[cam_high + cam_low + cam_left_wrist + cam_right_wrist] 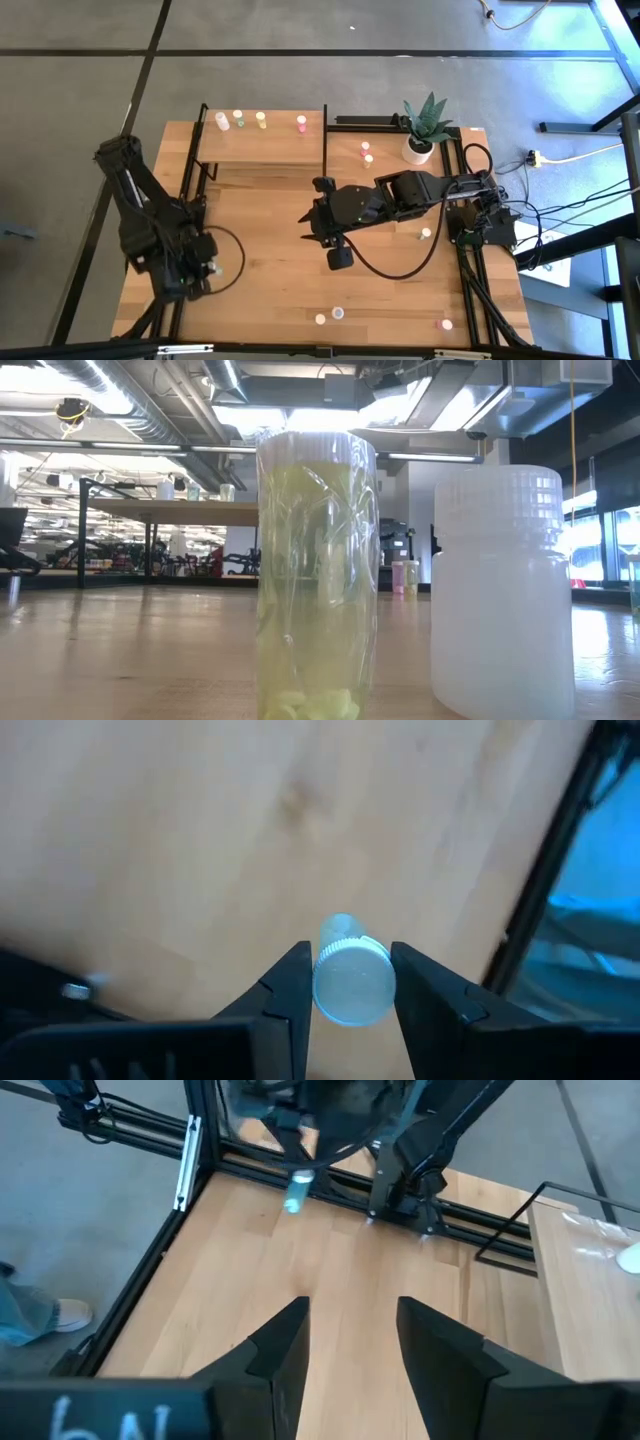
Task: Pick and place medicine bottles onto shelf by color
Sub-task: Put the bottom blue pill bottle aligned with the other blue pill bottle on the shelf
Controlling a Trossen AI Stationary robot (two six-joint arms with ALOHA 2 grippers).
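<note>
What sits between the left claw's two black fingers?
A small white-capped medicine bottle sits between the left gripper's fingers, seen in the left wrist view.

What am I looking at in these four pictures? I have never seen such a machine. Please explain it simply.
It is a robot with two dark arms at a wooden table. One picture looks down from above, one looks level across the tabletop, and two come from cameras on the wrists. The left gripper holds a small white-capped bottle at the table's left edge. The right gripper hangs open and empty over the middle. Four bottles stand on the raised shelf; others lie scattered on the table, near a potted plant.
</note>
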